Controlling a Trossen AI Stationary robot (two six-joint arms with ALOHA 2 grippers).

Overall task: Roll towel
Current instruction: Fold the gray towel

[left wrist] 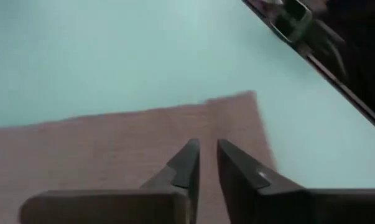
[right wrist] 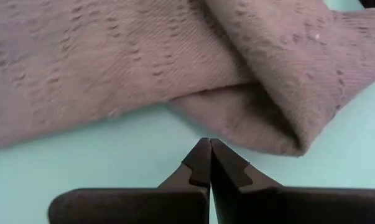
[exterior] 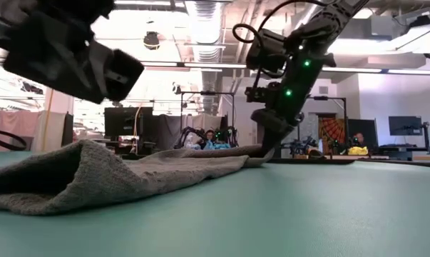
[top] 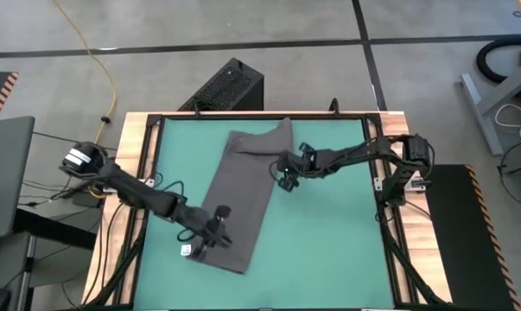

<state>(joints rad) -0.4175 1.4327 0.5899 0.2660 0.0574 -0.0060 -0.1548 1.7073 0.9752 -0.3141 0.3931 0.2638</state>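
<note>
The dark grey towel (top: 238,199) lies on the green table as a long strip running from the far side to the near side. Its far end is folded over into a flap (right wrist: 268,93). My left gripper (left wrist: 207,149) hovers above the towel's near end (top: 225,250), slightly open, with nothing between its fingers. My right gripper (right wrist: 209,144) is shut and points down at the green mat right beside the towel's right edge, near the folded flap. In the low view the towel (exterior: 115,175) rests flat with a raised fold at its near end. My right gripper's shut fingertips (exterior: 261,151) stand low at the towel's right edge (right wrist: 237,134), coming slanting down from the table's right side. I cannot tell whether they touch the cloth.
A black frame (top: 143,164) borders the green mat. A black box (top: 230,86) stands beyond the far edge. Bare mat (top: 329,242) lies to the right of the towel.
</note>
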